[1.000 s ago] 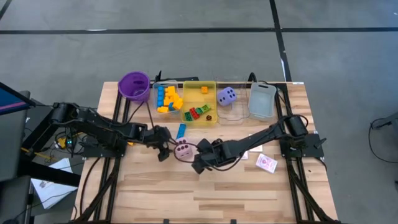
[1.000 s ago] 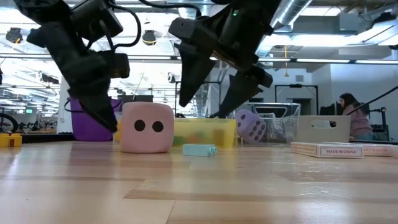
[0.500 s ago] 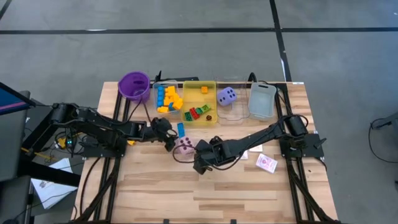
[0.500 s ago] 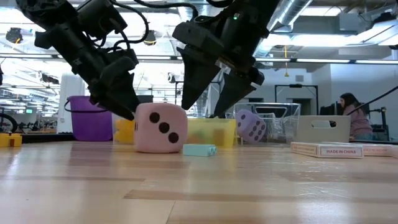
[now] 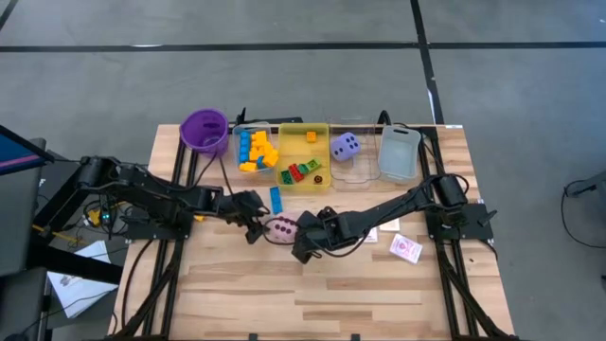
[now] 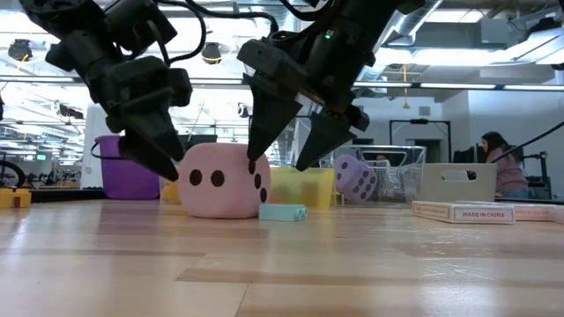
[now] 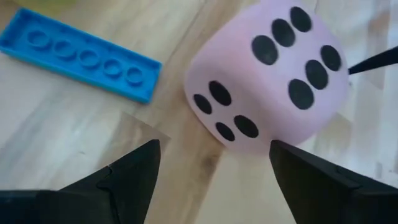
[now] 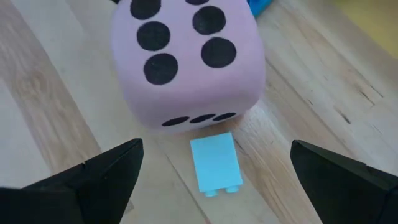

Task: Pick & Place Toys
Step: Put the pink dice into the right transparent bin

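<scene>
1. Low view: the pink die (image 6: 222, 180) is sitting on the counter (image 6: 282, 264) between both grippers, a small pale blue block (image 6: 283, 211) just beside it.
2. The left gripper (image 6: 167, 167) is hovering, jaws apart, holding nothing.
3. The right gripper (image 6: 280, 157) is hanging alongside, jaws wide apart; better it lowers squarely over the die, avoiding the block.
4. Beyond, the yellow tray (image 5: 303, 156) is waiting.

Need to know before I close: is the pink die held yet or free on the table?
Free. The pink die sits on the table between the open left gripper and open right gripper.
</scene>
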You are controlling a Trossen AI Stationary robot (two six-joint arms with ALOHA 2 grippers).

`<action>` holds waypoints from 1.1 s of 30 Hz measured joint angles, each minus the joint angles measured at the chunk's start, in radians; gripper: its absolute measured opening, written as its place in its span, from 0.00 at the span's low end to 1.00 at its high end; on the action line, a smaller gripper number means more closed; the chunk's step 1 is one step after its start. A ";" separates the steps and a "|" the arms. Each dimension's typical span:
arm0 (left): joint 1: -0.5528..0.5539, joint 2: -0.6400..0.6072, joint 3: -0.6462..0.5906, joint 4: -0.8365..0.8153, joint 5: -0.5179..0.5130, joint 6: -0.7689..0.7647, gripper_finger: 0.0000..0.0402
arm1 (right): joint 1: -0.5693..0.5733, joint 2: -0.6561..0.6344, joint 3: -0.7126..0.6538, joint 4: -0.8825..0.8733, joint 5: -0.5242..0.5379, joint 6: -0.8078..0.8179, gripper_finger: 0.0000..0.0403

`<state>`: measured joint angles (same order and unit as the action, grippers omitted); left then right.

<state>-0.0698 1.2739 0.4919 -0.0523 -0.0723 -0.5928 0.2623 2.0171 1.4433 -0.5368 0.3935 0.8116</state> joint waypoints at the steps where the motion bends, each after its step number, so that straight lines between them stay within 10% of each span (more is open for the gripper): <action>1: -0.006 0.000 0.000 0.001 0.000 -0.009 0.74 | -0.001 0.000 0.000 0.002 0.000 0.000 0.99; 33: -0.055 0.000 0.001 0.084 -0.013 -0.104 0.74 | 0.008 0.000 0.000 0.090 -0.069 -0.085 0.99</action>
<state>-0.1246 1.2739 0.4927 0.0315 -0.0856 -0.6968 0.2699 2.0174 1.4433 -0.4465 0.3245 0.7271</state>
